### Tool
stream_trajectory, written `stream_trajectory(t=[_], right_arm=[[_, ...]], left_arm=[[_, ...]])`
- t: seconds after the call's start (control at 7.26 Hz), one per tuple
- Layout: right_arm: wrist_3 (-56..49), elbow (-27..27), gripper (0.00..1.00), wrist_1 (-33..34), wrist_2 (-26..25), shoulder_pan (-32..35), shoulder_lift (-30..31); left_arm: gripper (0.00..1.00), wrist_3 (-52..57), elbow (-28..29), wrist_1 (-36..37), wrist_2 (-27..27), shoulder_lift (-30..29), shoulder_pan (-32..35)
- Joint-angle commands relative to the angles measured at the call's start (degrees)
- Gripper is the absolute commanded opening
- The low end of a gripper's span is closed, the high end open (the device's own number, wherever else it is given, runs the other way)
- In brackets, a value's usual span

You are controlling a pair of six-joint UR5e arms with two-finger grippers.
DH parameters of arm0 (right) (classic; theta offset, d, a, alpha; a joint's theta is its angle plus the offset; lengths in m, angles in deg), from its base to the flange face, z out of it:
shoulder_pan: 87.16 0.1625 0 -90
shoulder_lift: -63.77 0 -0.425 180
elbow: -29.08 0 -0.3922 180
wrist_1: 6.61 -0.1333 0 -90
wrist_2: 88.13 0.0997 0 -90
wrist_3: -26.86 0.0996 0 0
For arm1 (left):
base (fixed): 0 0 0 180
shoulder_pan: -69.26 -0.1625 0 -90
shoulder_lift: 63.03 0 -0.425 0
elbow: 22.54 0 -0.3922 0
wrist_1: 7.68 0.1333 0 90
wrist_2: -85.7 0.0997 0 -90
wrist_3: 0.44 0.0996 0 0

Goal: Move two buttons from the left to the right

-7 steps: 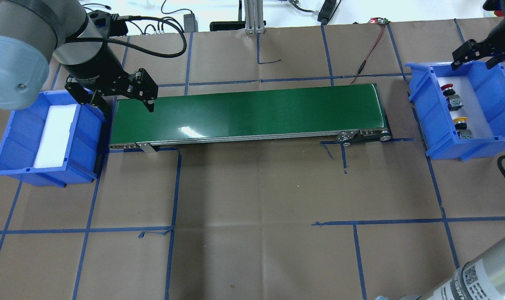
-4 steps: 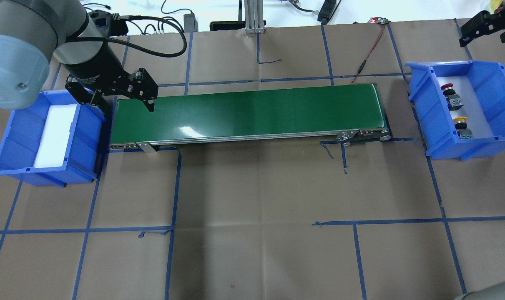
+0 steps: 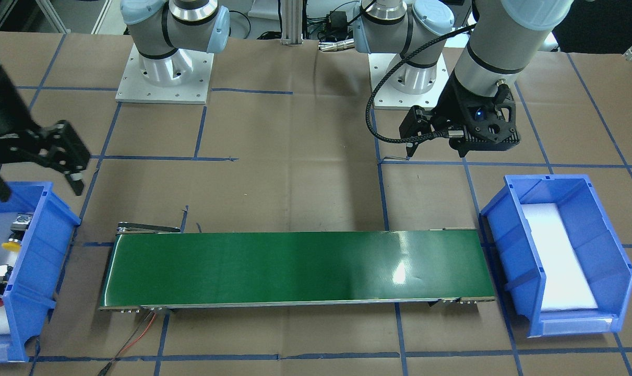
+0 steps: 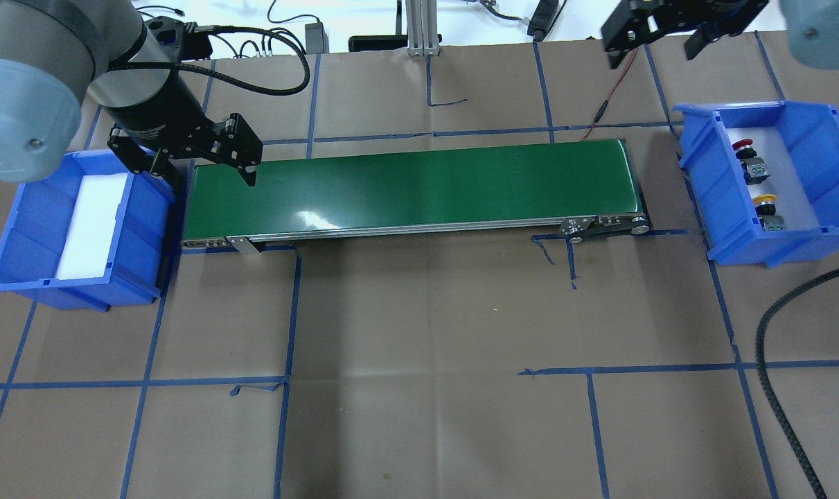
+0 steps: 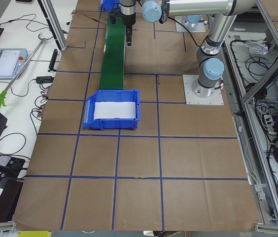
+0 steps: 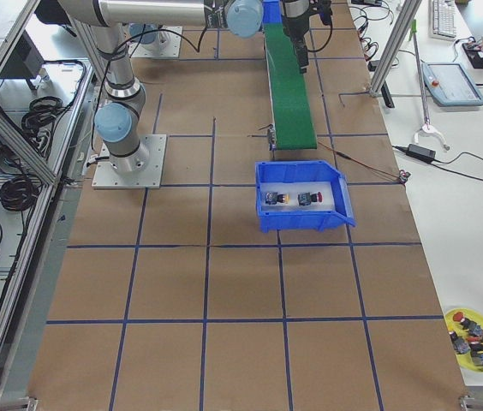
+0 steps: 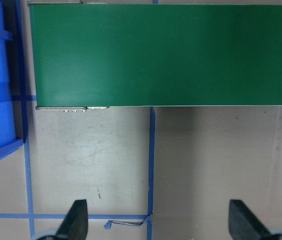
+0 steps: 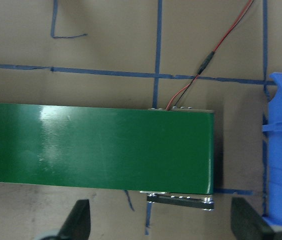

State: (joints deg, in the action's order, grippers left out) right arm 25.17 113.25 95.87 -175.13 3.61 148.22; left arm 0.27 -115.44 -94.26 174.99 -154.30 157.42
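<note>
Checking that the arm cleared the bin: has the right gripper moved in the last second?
Yes. In the overhead view the right gripper has gone from over the far rim of the blue bin to up and left of it.

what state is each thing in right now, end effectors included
red button, lying on its side in the right blue bin
yellow button, lying on its side in the same bin, apart from the red one
right blue bin, holds both buttons
left blue bin, only a white liner inside
conveyor belt, nothing on it
left end effector, open, holding nothing
right end effector, open, holding nothing
</note>
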Motion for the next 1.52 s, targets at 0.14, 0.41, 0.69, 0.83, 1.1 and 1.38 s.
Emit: stream_trajectory(t=[0.14,0.41,0.69,0.83,1.1,1.38], right_arm=[[6.1,2.8,1.00,-10.0,-0.9,4.1,1.8],[5.7,7.5,1.00,-8.3,-1.6,2.8,6.8],[5.5,7.4,1.00,-6.7,-2.7,1.3,6.9],[5.6,7.3,1.00,-6.7,-2.6,1.3,6.9],[5.5,7.2,1.00,-6.6,-2.7,1.3,6.9],[5.5,7.1,1.00,-6.7,-2.7,1.3,7.0]], left_arm=[[1.00,0.0,0.0,0.0,0.0,0.0,0.0],[1.00,0.1,0.0,0.0,0.0,0.0,0.0],[1.00,0.1,0.0,0.0,0.0,0.0,0.0],[1.00,0.1,0.0,0.0,0.0,0.0,0.0],[1.00,0.1,0.0,0.0,0.0,0.0,0.0],[1.00,0.1,0.0,0.0,0.0,0.0,0.0]])
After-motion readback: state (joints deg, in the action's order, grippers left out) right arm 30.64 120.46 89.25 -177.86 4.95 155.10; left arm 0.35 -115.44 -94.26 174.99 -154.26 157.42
